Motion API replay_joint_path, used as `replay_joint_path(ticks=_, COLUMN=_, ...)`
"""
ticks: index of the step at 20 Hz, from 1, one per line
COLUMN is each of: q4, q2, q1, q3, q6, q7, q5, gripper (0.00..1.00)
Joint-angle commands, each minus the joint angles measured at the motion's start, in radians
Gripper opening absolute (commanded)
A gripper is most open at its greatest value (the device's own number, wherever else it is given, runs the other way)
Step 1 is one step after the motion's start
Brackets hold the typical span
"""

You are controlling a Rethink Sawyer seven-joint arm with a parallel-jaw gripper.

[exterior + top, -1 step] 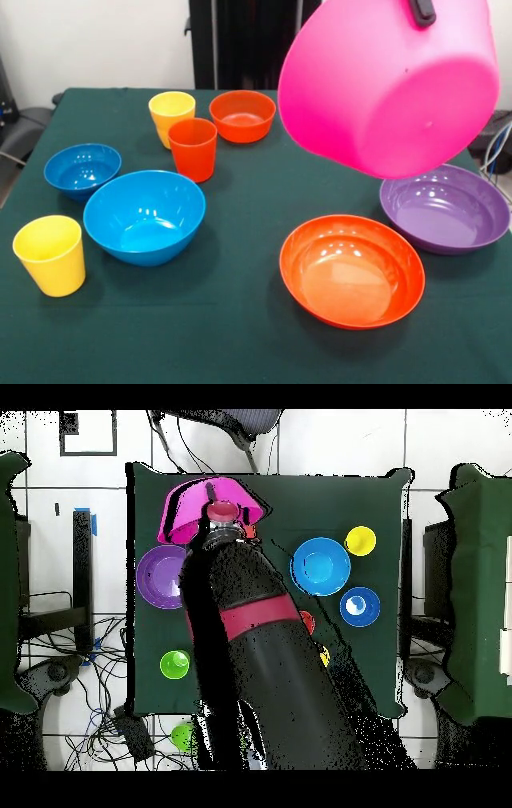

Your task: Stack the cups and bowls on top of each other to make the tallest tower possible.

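My gripper (422, 10) is shut on the rim of the large pink bowl (392, 84), which hangs tilted high above the table's right side. From overhead the pink bowl (190, 509) lies ahead of the gripper (222, 514). Below it rest the wide purple bowl (444, 208) and the wide orange bowl (352, 270). On the left are the medium blue bowl (145, 214), small blue bowl (82, 170), small orange bowl (242, 114), two yellow cups (50, 254) (172, 112) and an orange-red cup (193, 148). A green cup (175, 664) shows only overhead. No tower is in view; each piece stands alone.
The dark green tablecloth (240, 336) covers the table. My arm (255, 644) hides the table's middle in the overhead view. Cables (85, 684) lie on the floor beside the table, and a chair (245, 424) stands at one end.
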State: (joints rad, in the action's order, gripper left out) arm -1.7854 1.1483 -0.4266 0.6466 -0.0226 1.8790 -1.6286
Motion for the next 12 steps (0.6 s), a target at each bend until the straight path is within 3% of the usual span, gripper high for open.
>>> replay_joint_path(ticks=1, q4=0.046, q2=-0.034, q1=0.042, q3=-0.138, q6=0.142, q7=-0.088, q5=0.107, gripper=0.0)
replay_joint_path(ticks=6, q4=0.035, q2=-0.059, q1=0.088, q3=-0.235, q6=0.273, q7=-0.216, q5=0.237, gripper=0.0)
replay_joint_path(ticks=12, q4=0.035, q2=-0.076, q1=0.117, q3=-0.302, q6=0.388, q7=-0.293, q5=0.313, gripper=0.0)
